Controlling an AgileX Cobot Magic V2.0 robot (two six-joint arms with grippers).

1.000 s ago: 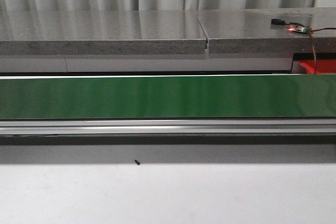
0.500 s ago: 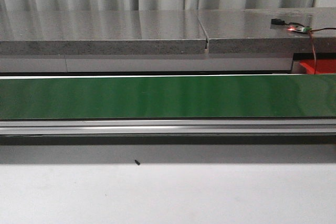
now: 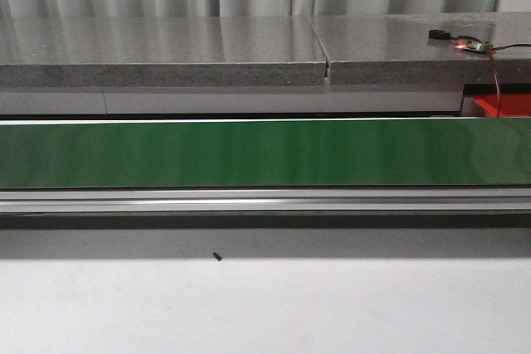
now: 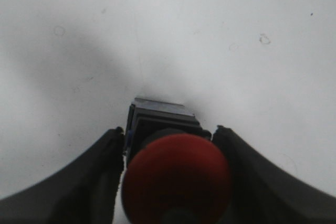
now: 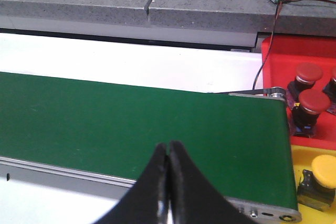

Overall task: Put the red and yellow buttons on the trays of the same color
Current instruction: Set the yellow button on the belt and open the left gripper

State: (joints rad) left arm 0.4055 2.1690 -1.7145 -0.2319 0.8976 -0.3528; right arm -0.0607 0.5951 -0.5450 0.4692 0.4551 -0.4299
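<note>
In the left wrist view my left gripper [image 4: 169,135] is closing on a red button [image 4: 176,174] with a dark square base, over the white table. In the right wrist view my right gripper [image 5: 168,148] is shut and empty above the near edge of the green belt [image 5: 131,124]. Past the belt's end, a red tray [image 5: 283,51] holds red buttons [image 5: 313,103], and a yellow tray [image 5: 304,156] holds a yellow button [image 5: 321,174]. The front view shows the belt [image 3: 249,153], a corner of the red tray [image 3: 506,105] and neither gripper.
A grey stone-look shelf [image 3: 166,51] runs behind the belt, with a small lit circuit board [image 3: 471,46] and a wire at its right end. An aluminium rail [image 3: 265,201] borders the belt's near side. White table [image 3: 265,304] lies in front.
</note>
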